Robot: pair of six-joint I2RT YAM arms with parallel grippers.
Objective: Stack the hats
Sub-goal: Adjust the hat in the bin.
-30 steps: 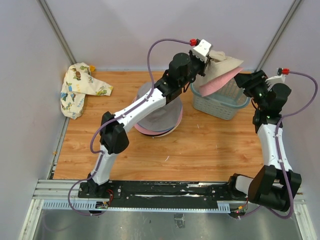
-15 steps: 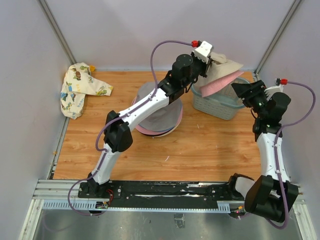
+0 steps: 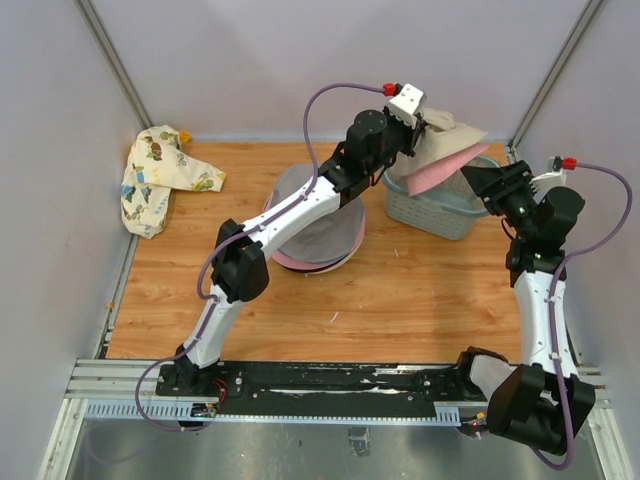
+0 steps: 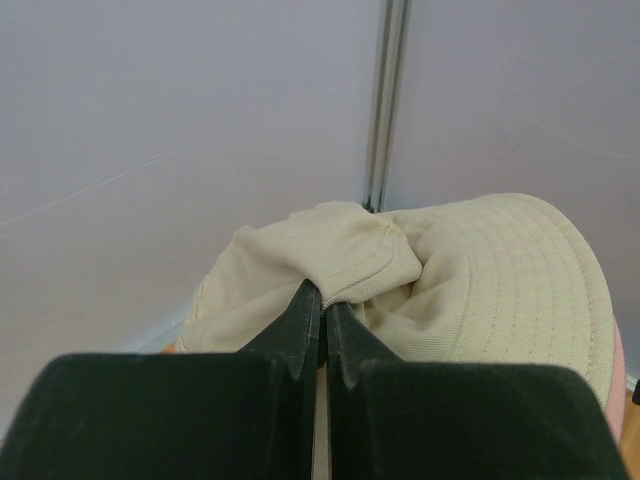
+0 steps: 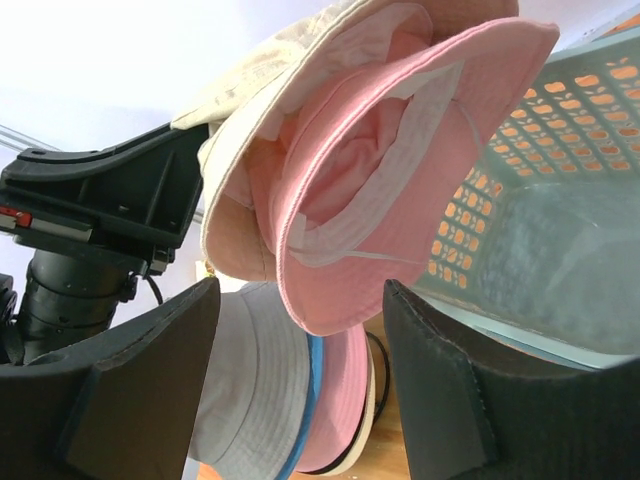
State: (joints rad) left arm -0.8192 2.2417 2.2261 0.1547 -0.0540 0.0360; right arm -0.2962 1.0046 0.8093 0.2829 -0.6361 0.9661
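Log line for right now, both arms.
left gripper: shut on cream hat, pink hat nested inside, over basket | right gripper: open, empty | hat stack: grey on top

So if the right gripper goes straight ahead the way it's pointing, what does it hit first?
Probably the pink hat: it hangs straight ahead of the open right gripper, with the basket behind it. How far ahead is unclear.

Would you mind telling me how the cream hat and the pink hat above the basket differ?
The cream hat is outer, pinched by the shut left hand. The pink hat is nested beneath it, with no grip on it visible. Both are bucket hats above the basket.
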